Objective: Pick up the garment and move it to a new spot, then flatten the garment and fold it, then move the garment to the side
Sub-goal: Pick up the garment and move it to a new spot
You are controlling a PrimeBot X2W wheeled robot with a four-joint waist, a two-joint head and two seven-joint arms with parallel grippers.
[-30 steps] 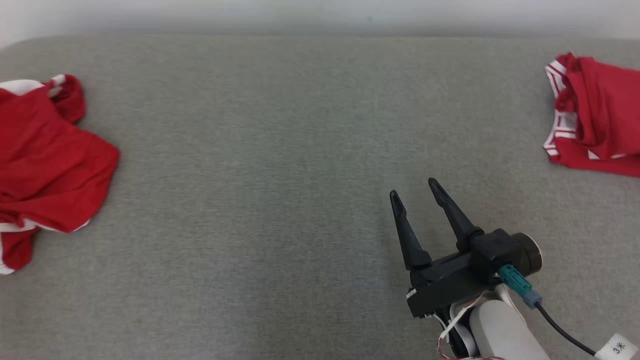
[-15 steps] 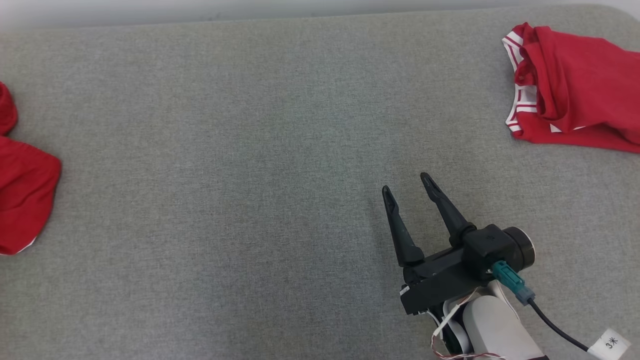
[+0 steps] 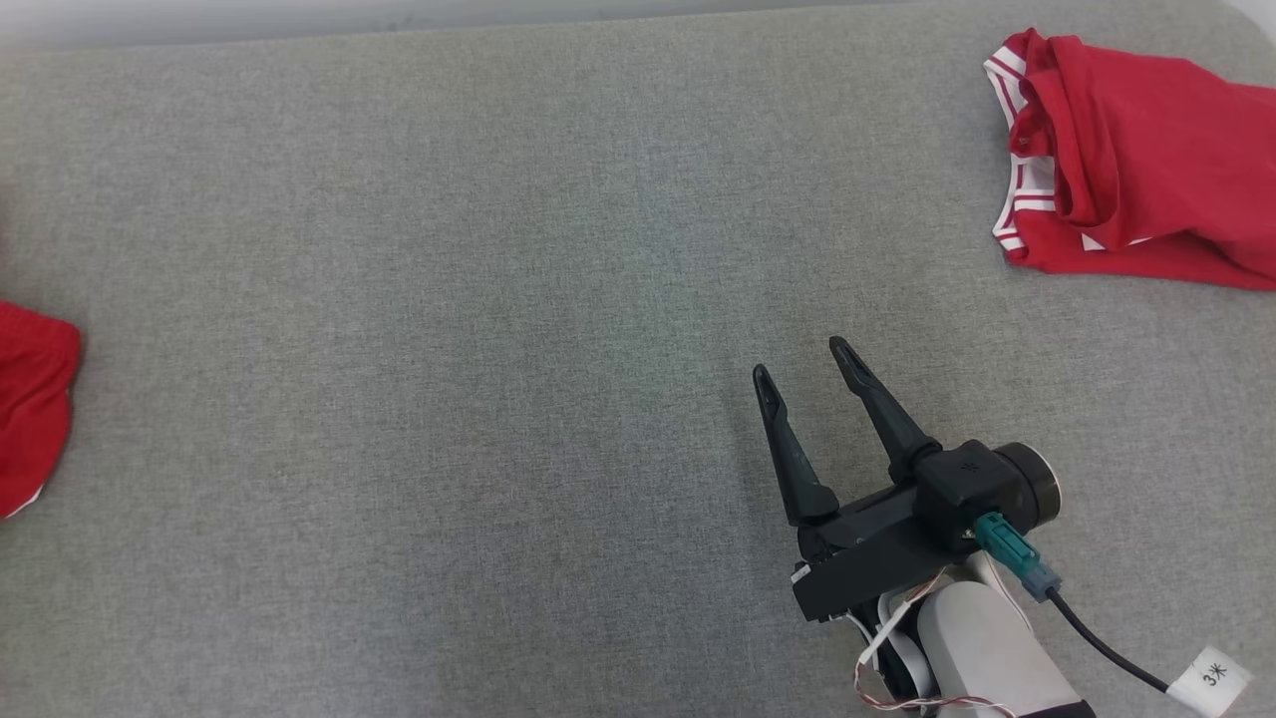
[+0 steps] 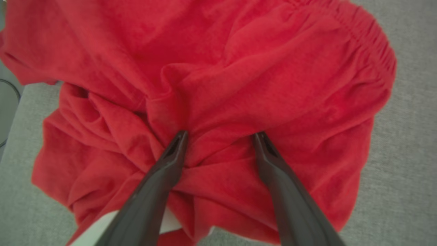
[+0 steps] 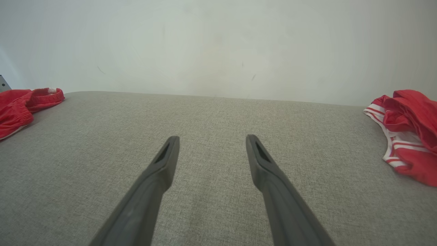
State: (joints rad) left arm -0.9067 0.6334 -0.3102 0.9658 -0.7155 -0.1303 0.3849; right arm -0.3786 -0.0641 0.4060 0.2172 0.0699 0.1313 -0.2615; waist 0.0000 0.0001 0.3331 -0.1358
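A crumpled red garment (image 4: 239, 68) with an elastic waistband lies under my left gripper (image 4: 221, 134). That gripper is open, its two dark fingertips spread just over or on the folds; I cannot tell if they touch. The same garment (image 3: 30, 399) peeks in at the head view's left edge and shows in the right wrist view as a red heap (image 5: 17, 109) at far left. My right gripper (image 3: 799, 357) hovers open and empty over the grey fabric surface (image 3: 498, 349), and its own view shows the gripper (image 5: 212, 137) holding nothing.
A second red garment with white stripes (image 3: 1136, 170) lies at the surface's far right corner, seen too in the right wrist view (image 5: 409, 133). A pale wall (image 5: 218, 44) rises behind the far edge. A cable with a white tag (image 3: 1206, 678) trails from my right wrist.
The head camera has swung to the right, so the left garment has slid almost out of frame and the striped one has come further in. Both grippers stay open.
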